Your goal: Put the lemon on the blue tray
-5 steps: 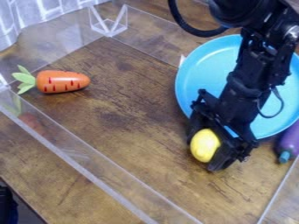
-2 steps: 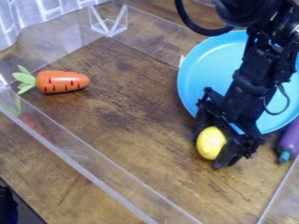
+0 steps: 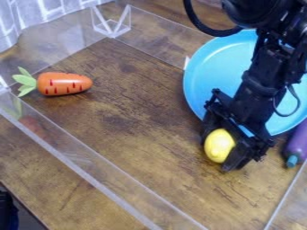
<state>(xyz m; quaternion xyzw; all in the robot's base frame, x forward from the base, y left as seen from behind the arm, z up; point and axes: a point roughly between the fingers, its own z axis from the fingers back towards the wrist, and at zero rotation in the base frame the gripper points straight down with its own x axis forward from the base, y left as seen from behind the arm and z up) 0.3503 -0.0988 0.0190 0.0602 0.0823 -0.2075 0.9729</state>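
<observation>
The lemon (image 3: pixel 218 145) is a small bright-yellow oval held between the black fingers of my gripper (image 3: pixel 227 144), just above the wooden table near the front edge of the blue tray (image 3: pixel 217 70). The gripper is shut on the lemon, one finger on its left and one on its right. The black arm rises from it over the tray and hides the tray's middle. The tray is a large round blue dish at the right.
An orange carrot with green leaves (image 3: pixel 56 84) lies at the left. A purple eggplant (image 3: pixel 297 144) lies at the right edge beside the tray. Clear acrylic walls (image 3: pixel 72 153) border the wooden table, and a clear stand (image 3: pixel 111 20) is at the back.
The gripper and the lemon have shifted slightly right and up towards the tray's edge. The carrot and the eggplant have not moved.
</observation>
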